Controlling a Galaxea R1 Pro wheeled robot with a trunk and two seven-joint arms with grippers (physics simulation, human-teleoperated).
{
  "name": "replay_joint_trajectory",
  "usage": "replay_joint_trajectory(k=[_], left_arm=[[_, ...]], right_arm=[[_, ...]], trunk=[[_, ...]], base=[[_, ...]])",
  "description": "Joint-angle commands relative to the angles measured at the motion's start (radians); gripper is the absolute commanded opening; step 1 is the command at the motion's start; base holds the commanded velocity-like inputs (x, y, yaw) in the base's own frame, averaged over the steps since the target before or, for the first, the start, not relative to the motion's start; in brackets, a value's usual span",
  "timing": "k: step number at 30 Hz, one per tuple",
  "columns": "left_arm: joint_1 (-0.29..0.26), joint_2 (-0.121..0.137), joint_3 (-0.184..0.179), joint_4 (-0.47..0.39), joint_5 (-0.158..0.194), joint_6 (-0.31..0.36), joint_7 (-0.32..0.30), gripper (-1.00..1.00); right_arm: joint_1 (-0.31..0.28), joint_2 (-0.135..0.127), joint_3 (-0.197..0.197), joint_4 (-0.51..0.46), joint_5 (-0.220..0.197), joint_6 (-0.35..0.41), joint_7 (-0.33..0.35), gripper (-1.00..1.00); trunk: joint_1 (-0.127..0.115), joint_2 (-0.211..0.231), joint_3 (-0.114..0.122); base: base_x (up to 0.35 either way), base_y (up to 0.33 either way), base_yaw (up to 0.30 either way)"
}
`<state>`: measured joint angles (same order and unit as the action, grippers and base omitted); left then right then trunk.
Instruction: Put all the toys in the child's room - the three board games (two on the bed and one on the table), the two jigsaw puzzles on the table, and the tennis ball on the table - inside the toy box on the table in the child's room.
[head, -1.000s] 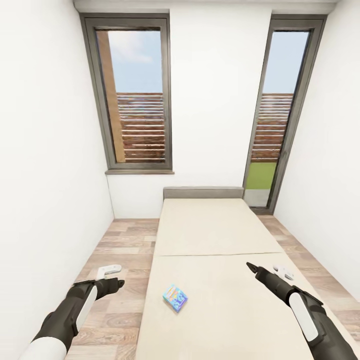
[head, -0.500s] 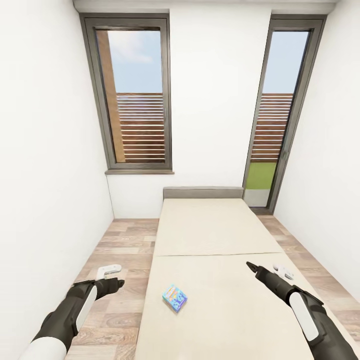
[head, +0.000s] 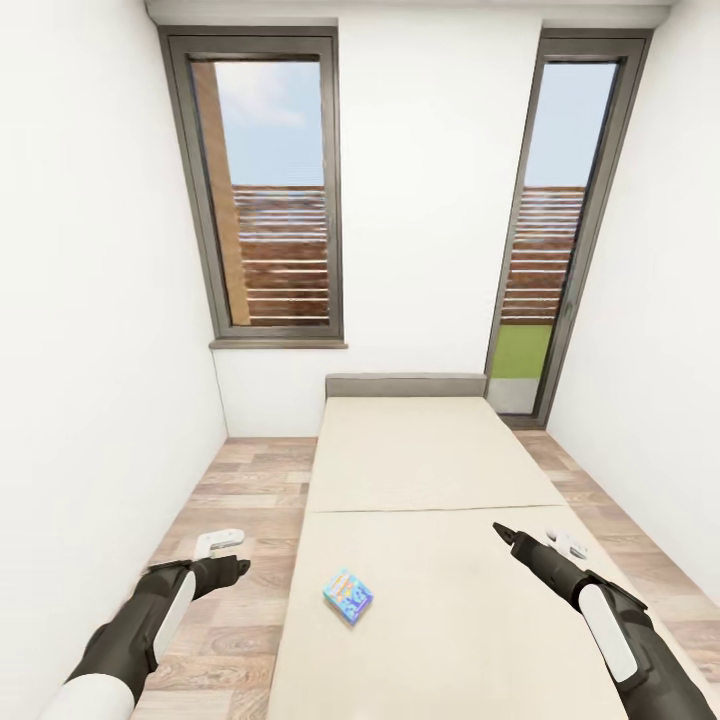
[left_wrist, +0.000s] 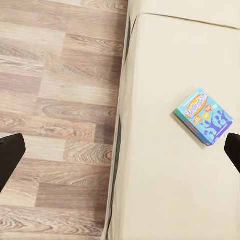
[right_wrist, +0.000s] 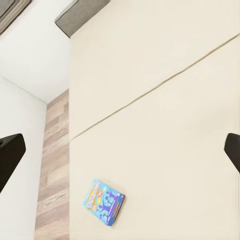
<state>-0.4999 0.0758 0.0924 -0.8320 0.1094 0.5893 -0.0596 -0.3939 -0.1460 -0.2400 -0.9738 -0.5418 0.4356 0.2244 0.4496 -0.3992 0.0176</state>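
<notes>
Beige bed (head: 430, 520) carries one small blue board game (head: 349, 595), lying flat between the two grippers, nearer the left gripper (head: 222, 545) than the right gripper (head: 545, 541). Its slightly longer side runs at a slant across the bed, neither along nor square to the mattress edge. Both grippers hang with fingers apart and hold nothing, the left above the wood floor (head: 240, 480) beside the bed.

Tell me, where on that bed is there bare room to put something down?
Nearly all of the bed is bare: the half from the cover's seam to the headboard, and the near half beside the right pincer. Only the small blue board game occupies the near left edge.
</notes>
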Motion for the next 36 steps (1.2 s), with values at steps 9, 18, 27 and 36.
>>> replay_joint_trajectory(k=[9,18,27,36], left_arm=[[0.0,-0.007,0.001,-0.001,0.006,0.004,0.0,1.0],[0.0,-0.007,0.0,-0.001,0.006,0.003,0.0,1.0],[0.0,-0.005,0.0,-0.001,0.006,0.003,0.0,1.0],[0.0,-0.005,0.0,-0.001,0.006,0.003,0.0,1.0]], right_arm=[[0.0,0.0,-0.001,-0.002,-0.002,0.007,0.0,1.0],[0.0,0.001,-0.001,-0.005,-0.001,0.006,-0.002,1.0],[0.0,0.002,0.0,-0.005,-0.001,0.006,-0.002,1.0],[0.0,0.001,0.001,-0.006,0.0,0.014,0.003,1.0]], trunk=[[0.0,-0.001,0.0],[0.0,-0.001,0.0],[0.0,-0.001,0.0],[0.0,-0.001,0.0]], base=[[0.0,-0.044,0.0],[0.0,-0.003,0.0],[0.0,0.0,0.0],[0.0,0.0,0.0]])
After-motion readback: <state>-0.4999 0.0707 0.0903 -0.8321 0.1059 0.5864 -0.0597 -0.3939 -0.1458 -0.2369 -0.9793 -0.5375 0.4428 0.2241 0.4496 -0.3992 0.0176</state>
